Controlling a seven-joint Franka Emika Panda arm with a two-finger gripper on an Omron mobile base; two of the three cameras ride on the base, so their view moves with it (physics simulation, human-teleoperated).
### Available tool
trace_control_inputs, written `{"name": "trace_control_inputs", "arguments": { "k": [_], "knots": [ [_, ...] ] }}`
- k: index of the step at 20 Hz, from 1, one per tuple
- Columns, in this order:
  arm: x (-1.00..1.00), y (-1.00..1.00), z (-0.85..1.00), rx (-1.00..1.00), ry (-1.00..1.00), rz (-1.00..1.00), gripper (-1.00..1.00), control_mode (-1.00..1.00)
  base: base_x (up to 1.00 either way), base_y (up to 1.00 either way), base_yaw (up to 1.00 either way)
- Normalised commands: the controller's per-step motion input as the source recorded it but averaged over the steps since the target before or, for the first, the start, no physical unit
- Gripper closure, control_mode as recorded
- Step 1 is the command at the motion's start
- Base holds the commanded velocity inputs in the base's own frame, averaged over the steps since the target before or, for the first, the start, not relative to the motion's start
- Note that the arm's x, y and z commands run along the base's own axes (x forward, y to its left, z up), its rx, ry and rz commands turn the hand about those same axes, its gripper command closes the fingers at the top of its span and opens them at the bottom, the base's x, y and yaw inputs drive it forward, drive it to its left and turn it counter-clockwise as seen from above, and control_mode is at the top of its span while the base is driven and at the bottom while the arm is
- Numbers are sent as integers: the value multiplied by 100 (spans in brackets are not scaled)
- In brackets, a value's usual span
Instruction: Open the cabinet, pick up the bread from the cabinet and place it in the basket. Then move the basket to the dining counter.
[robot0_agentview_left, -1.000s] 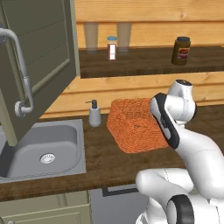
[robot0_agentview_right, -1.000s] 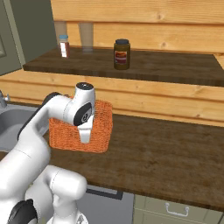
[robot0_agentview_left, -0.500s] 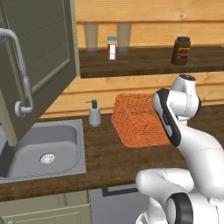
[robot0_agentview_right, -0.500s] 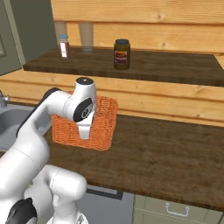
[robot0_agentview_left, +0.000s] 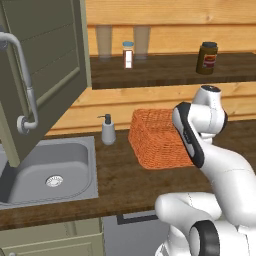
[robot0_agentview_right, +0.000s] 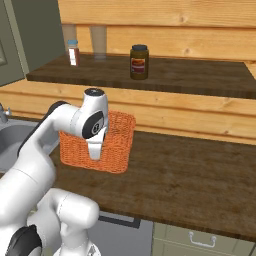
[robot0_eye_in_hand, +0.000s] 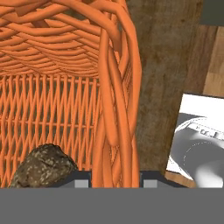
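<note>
Basket (robot0_agentview_right: 112, 145) sits tilted over the dark worktop (robot0_agentview_right: 190, 175) beside the sink (robot0_agentview_left: 47, 170), its near rim clamped between the gripper's (robot0_agentview_right: 96, 150) fingers, apparently for carrying to the dining counter. Bread (robot0_eye_in_hand: 41, 168) lies inside on the mesh floor.

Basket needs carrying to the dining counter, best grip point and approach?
Grip the basket by its rim, one finger inside the wall and one outside, coming from above. The open top and thin woven wall in the hand view suit that pinch. The hand sits at the near rim already, with the bread beside the wall.
</note>
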Motion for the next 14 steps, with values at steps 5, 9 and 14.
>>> {"name": "trace_control_inputs", "arguments": {
  "k": [5, 9, 14],
  "knots": [
    [0, 0, 0, 0, 0, 0, 100, -100, 0, 0, 0],
    [-28, 0, 0, 1, -4, 0, 100, 100, -50, -9, 0],
    [0, 0, 0, 0, 0, 0, 100, 100, -98, -29, -3]
  ]
}}
